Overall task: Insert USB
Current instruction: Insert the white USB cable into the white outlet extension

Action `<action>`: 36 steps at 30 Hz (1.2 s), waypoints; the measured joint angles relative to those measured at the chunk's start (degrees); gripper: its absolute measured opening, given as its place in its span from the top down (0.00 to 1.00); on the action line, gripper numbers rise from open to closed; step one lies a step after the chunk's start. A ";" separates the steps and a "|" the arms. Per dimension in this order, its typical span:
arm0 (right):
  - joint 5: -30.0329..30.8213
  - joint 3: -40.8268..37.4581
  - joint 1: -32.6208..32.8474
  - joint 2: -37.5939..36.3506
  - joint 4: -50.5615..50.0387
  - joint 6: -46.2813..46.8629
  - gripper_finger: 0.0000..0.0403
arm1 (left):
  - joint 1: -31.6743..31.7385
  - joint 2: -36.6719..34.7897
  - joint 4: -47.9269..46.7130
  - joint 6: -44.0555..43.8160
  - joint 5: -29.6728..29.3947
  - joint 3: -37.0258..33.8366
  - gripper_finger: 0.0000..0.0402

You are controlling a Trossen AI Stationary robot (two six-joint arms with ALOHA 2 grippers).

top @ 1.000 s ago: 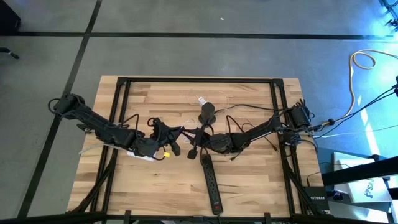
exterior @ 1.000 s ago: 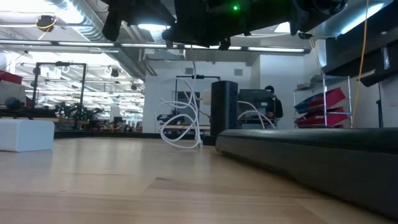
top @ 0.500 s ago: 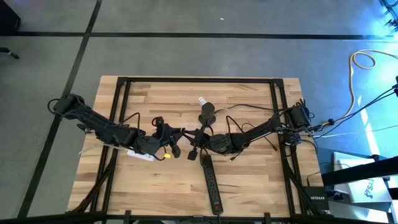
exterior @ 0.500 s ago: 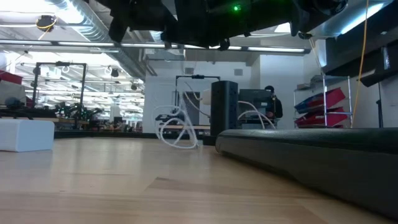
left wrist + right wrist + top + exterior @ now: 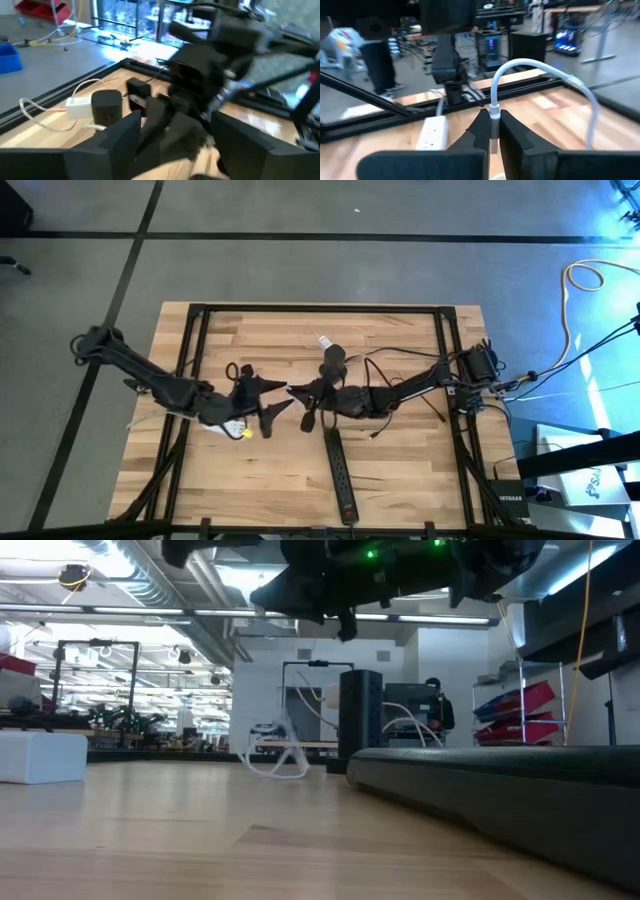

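Clearly, we have the white cable (image 5: 540,75) pinched at its plug end between the closed fingers of our right gripper (image 5: 491,131), up above the middle of the table (image 5: 400,470). Our left gripper (image 5: 268,396) hangs just beside it with its fingers spread and nothing in them. We judge the grip narrow: the plug could twist or slip as it meets a port, and the trailing loop could snag the black power strip (image 5: 340,470) or the left arm.
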 joint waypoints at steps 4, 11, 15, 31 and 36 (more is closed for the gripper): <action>-5.74 0.96 -1.11 -0.01 -0.21 3.05 1.00 | -2.34 -3.51 -8.57 -4.50 -0.01 0.00 0.45; -6.88 5.73 1.07 0.58 -0.91 -0.47 1.00 | -10.56 -5.27 -23.91 -18.08 -3.00 -0.33 0.53; -5.05 10.40 3.00 4.20 -2.44 -1.77 1.00 | -16.79 -5.27 -25.24 -21.66 -7.52 -1.92 0.57; 7.65 34.94 5.08 26.61 -15.43 3.65 1.00 | -31.11 -5.00 -68.79 -64.33 2.74 -5.44 0.63; 13.61 39.41 1.69 28.11 -26.01 10.56 1.00 | -32.46 -4.95 -66.79 -65.89 8.58 -8.79 0.63</action>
